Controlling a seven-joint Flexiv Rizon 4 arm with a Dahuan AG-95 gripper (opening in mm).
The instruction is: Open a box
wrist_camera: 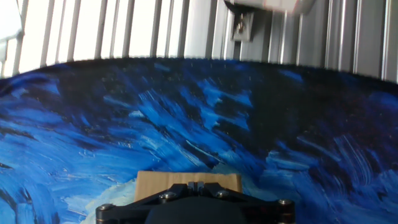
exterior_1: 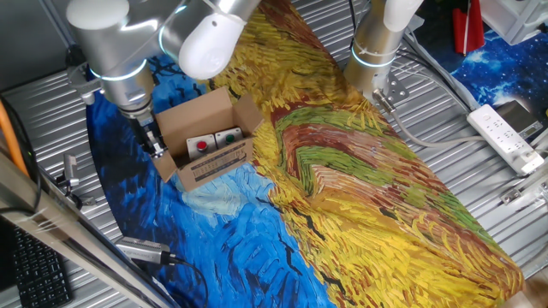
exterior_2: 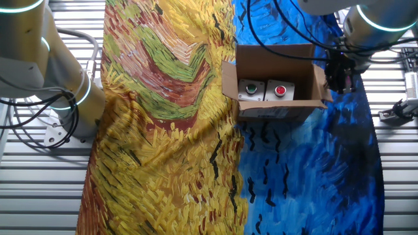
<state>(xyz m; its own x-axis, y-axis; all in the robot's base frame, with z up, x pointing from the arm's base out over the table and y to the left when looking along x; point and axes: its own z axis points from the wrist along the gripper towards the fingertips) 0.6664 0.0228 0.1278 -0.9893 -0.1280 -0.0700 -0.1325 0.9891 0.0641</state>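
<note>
1. Nearest to the hand camera, the dark body of the gripper fills the lower edge of the hand view, with a strip of brown cardboard directly beyond it.
2. Behind that strip lies the painted cloth, blue with dark strokes, and farther away the ribbed metal table.
3. From one fixed view, the box stands on the blue part of the cloth, close to the border where the yellow part begins.
4. Its top is open: the flaps stand up or lean outward, and the inside is visible.
5. Inside the box are two small light units, one with a green button and one with a red button.
6. A white printed label is on the outer side wall that faces the camera in one fixed view.
7. The arm comes down almost vertically at the end of the box, with its wrist pointing to the table.
8. The gripper is at the flap on this end, touching or just beside it.
9. The fingers are closed, but it cannot be told whether they are clamped on the flap, because they are dark and small in both fixed views.
10. A second arm base stands on the table beside the yellow part of the cloth, well apart from the box.
</note>
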